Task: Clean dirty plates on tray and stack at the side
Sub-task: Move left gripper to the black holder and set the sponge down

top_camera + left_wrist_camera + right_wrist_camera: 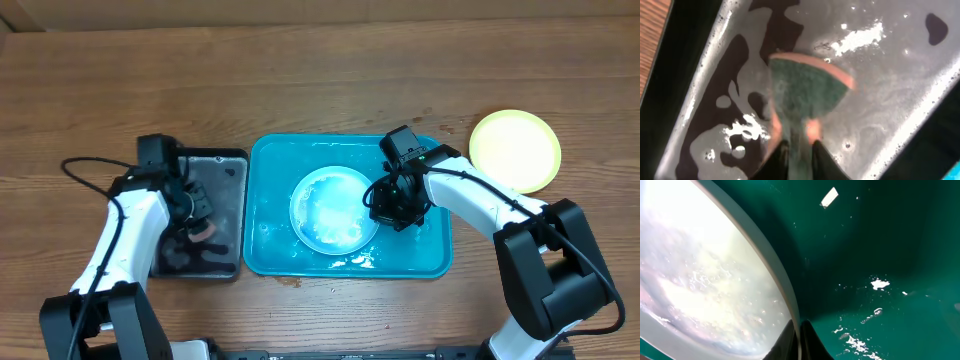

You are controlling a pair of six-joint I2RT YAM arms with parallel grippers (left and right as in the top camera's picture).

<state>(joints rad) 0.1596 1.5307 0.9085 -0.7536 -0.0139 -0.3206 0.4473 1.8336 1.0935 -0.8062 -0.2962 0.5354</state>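
The sponge (807, 90) is clamped by the left gripper (800, 157) over the black tray (225, 165). The light blue plate (333, 208), lying in the turquoise tray (420, 255), is pinched at its rim by the right gripper (799, 340). A yellow-green plate (515, 150) is set beyond on the table (300, 80).

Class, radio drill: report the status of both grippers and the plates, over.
Left gripper shut on sponge over black tray. Right gripper pinching rim of light blue plate in turquoise tray. Yellow-green plate aside on table. Nothing in the way.

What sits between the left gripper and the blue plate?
Overhead, from the left gripper to the blue plate: black tray's wet floor and rim, then the blue tray's rim and wet floor. Nothing else.
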